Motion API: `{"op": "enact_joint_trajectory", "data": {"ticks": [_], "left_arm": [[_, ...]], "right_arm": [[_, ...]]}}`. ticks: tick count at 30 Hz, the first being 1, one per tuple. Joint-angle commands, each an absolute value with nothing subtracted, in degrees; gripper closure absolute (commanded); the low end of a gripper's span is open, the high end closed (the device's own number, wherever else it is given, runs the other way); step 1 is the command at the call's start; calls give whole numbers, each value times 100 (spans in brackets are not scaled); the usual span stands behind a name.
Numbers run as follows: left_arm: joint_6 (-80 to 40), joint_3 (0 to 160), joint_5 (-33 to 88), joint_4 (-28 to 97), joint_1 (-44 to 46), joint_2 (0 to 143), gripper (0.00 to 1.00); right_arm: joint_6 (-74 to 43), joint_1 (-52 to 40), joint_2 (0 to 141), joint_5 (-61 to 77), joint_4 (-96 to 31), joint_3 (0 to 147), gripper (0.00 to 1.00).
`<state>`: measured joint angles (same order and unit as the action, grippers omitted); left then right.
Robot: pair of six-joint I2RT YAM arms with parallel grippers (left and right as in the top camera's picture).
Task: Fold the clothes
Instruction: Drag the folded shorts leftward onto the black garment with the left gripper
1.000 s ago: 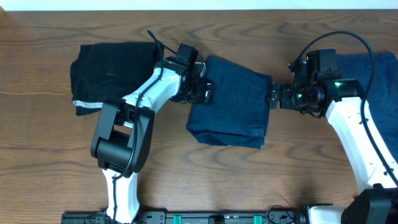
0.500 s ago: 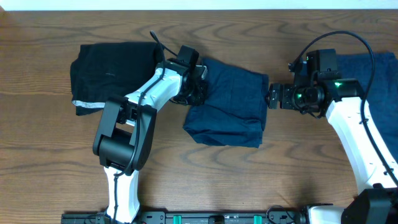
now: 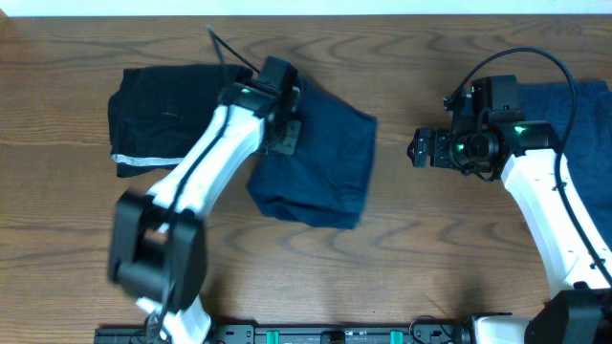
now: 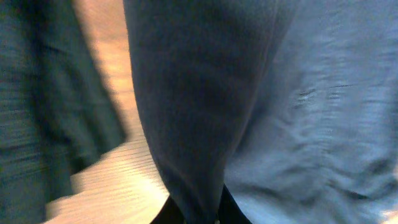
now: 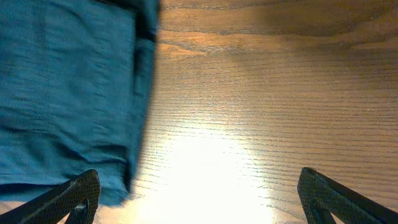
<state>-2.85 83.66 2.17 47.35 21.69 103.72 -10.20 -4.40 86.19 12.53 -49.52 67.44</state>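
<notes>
Toward the far middle of the bench (image 3: pixel 430 268), overhead view: one navy garment (image 3: pixel 316 158), folded to a rough rectangle, its left margin pinched by the closed left hand (image 3: pixel 285 134). Far-left area: one black piece (image 3: pixel 163 115), folded flat, white strip (image 3: pixel 134 160) along its near edge, lying just beside the navy garment. Far-right corner: one blue piece (image 3: pixel 583 105), partly behind the right arm. Right hand (image 3: pixel 418 150): jaws wide apart, holding nothing, over bare wood, apart from the navy garment. Left wrist view only: a raised fold of the navy garment (image 4: pixel 199 124) running down into the clamped dark fingertips (image 4: pixel 171 214), with the black piece (image 4: pixel 37 124) blurred at left. Right wrist view only: both spread fingers (image 5: pixel 74 193) above lit wood grain, and a blue cloth (image 5: pixel 62 93) at left; which piece, cannot tell.
</notes>
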Motion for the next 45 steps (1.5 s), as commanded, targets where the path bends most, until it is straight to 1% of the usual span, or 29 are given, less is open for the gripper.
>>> {"op": "enact_joint_trajectory", "data": {"ticks": [1, 7, 12, 16, 26, 33, 45], "left_arm": [[-62, 8464, -311, 4797, 2016, 9751, 94], [-43, 8464, -309, 4838, 1466, 9113, 94], [268, 8468, -305, 4766, 998, 9035, 94], [565, 8484, -307, 4397, 722, 9032, 94], [731, 8901, -298, 4324, 16, 9032, 94], [1164, 8906, -307, 4278, -357, 9102, 94], [1374, 8906, -322, 3752, -1083, 9751, 94]], "right_arm": [[-1020, -429, 8626, 1221, -4954, 6770, 1], [-1020, -429, 8626, 1221, -4954, 6770, 1], [-1020, -429, 8626, 1221, -4954, 6768, 1], [-1020, -429, 8626, 1221, -4956, 6768, 1], [-1020, -429, 8626, 1221, -4954, 6770, 1], [-1020, -432, 8626, 1221, -4954, 6770, 1], [-1020, -429, 8626, 1221, -4954, 6770, 1]]}}
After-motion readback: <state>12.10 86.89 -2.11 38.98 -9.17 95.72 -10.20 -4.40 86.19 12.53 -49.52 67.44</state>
